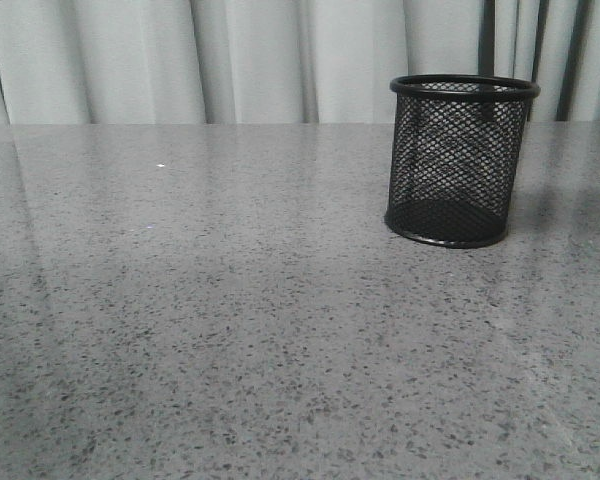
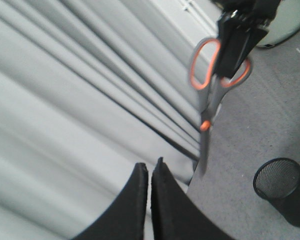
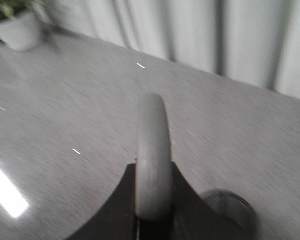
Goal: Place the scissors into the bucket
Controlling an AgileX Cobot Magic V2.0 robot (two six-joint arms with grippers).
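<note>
Neither gripper appeared in the front view, which showed only the bucket [image 1: 462, 160] standing upright on the grey speckled table [image 1: 230, 330], toward the right and near the far edge, with pale curtains [image 1: 230, 60] hanging behind it. Nothing could be seen inside the mesh from there.

From the left wrist camera, the left gripper [image 2: 150, 172] had its two dark fingers pressed almost together, only a thin slit between them, and nothing between the tips. Past it, the right gripper [image 2: 238, 42] was clamped on the handles of the scissors [image 2: 208, 95], which hung in the air with blades pointing down, the orange-lined loops uppermost and the orange pivot dot below them. The bucket [image 2: 281, 186] stood on the table lower down and off to one side of the blade tips, clearly apart from them.

From the right wrist camera, heavily blurred, a grey scissor handle [image 3: 152, 157] stood edge-on between the dark fingers of the right gripper [image 3: 152, 210], which were closed against it. A dark, smeared round shape, probably the bucket [image 3: 227, 206], lay just beside the fingers. A potted plant [image 3: 17, 22] sat at the far corner of the table.
</note>
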